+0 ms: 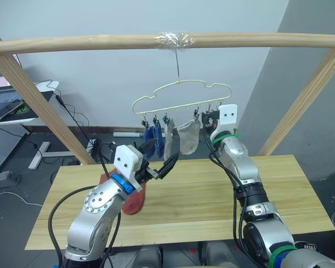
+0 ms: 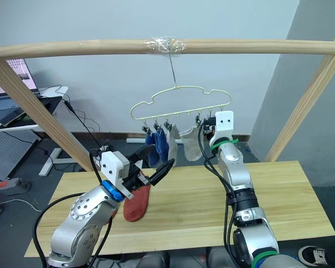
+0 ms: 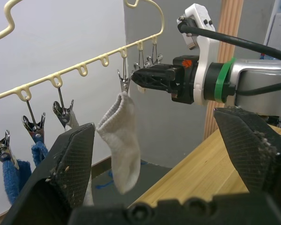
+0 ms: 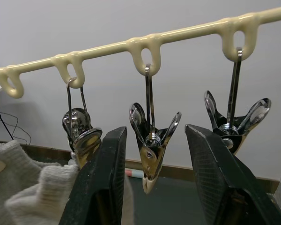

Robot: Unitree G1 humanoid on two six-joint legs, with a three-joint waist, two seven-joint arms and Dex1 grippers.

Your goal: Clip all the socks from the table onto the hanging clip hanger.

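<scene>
The thin pale-yellow wire clip hanger (image 1: 181, 94) hangs by its hook from the thick round wooden pole (image 1: 100, 42), with two blue socks (image 1: 152, 134) and two light grey socks (image 1: 181, 137) already pinned to its small metal clips. The blue ones overlap each other, so they're hard to tell apart. The right gripper (image 4: 152, 178) is up at the hanger with its jaws apart, and an empty silver clip (image 4: 151, 140) dangles right between the black fingers. The left gripper (image 1: 159, 162) hovers over the pale yellow plank table (image 1: 212, 195), jaws spread wide and holding nothing. A rust-red sock (image 2: 138, 204) lies on the table, half hidden behind the left arm; can't tell if there's a second one under it.
</scene>
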